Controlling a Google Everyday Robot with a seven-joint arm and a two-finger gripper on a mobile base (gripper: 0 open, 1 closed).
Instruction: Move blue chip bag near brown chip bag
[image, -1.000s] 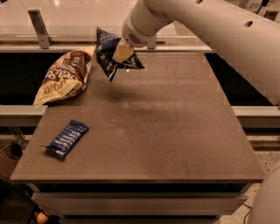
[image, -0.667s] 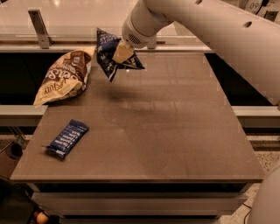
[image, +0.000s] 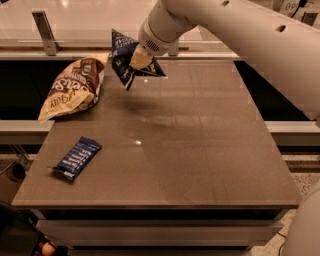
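The blue chip bag (image: 126, 61) is dark blue and crinkly, and hangs in the air above the table's far left part. My gripper (image: 139, 59) is opening on it from the right, at the end of the big white arm that comes in from the upper right. The brown chip bag (image: 73, 88) lies on the table's far left corner, just left of and below the blue bag, with a small gap between them.
A narrow blue bar wrapper (image: 77, 157) lies near the table's left front edge. The brown table (image: 200, 150) ends in a front edge near the bottom. A metal post (image: 45, 31) stands on the counter behind.
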